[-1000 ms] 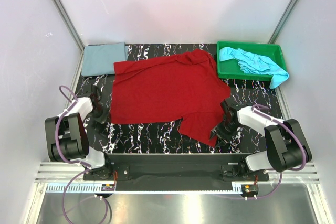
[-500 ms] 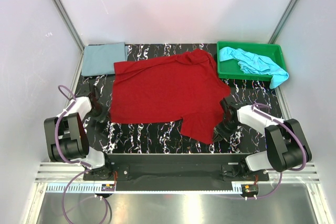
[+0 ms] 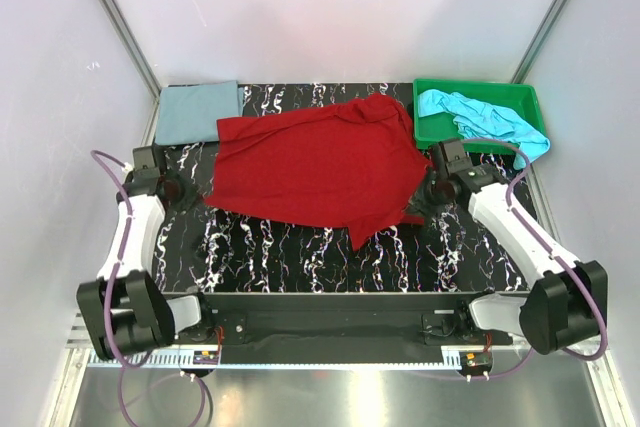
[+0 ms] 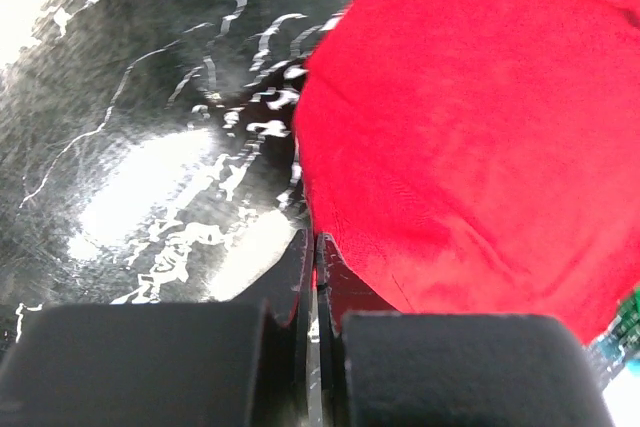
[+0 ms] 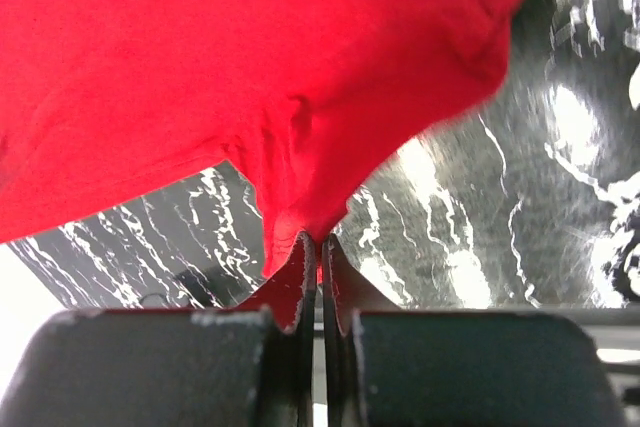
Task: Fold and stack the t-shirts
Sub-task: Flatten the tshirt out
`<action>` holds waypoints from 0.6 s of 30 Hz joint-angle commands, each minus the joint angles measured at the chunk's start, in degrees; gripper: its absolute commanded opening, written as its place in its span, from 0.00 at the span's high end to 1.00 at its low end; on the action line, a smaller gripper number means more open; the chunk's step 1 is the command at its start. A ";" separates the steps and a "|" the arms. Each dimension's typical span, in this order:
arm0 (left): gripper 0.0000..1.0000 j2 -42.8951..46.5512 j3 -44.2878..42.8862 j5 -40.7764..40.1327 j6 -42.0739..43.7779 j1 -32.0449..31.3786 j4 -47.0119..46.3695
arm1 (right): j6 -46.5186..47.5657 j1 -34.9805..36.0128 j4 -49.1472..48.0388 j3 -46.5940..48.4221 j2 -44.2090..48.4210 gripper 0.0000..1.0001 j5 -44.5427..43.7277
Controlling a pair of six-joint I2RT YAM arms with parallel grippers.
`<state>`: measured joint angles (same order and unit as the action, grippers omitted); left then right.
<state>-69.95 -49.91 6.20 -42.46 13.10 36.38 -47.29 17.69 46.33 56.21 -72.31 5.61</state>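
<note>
The deep red t-shirt point(image 3: 310, 172) is lying spread in the middle of the table point(image 3: 300, 257), and both claws are pressing together on it: the left gripper point(image 4: 312, 247) is pinching its near left edge, and the right gripper point(image 5: 318, 247) is pinching a raised point at its near right side. The dusty grey-blue t-shirt point(image 3: 198, 112) is lying folded at the far left corner, so I judge one of three is done. The red one is only beginning its fold, and the light turquoise t-shirt point(image 3: 480, 117) is lying crumpled in the green tray point(image 3: 480, 85), not yet handled.
</note>
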 commanded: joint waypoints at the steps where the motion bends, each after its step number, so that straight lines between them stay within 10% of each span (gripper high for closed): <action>1: 1.00 6.12 -3.34 1.89 2.20 -0.53 -0.96 | 7.82 0.33 -2.89 4.52 2.26 1.00 -0.42; 18: 1.00 8.08 -47.54 6.81 10.53 -3.96 0.89 | 24.43 -0.82 -8.17 63.65 -1.70 1.00 -8.34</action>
<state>-61.34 -89.56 9.56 -37.39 10.37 40.18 -28.21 17.19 43.03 112.57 -75.26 -1.58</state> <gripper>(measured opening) 0.012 0.015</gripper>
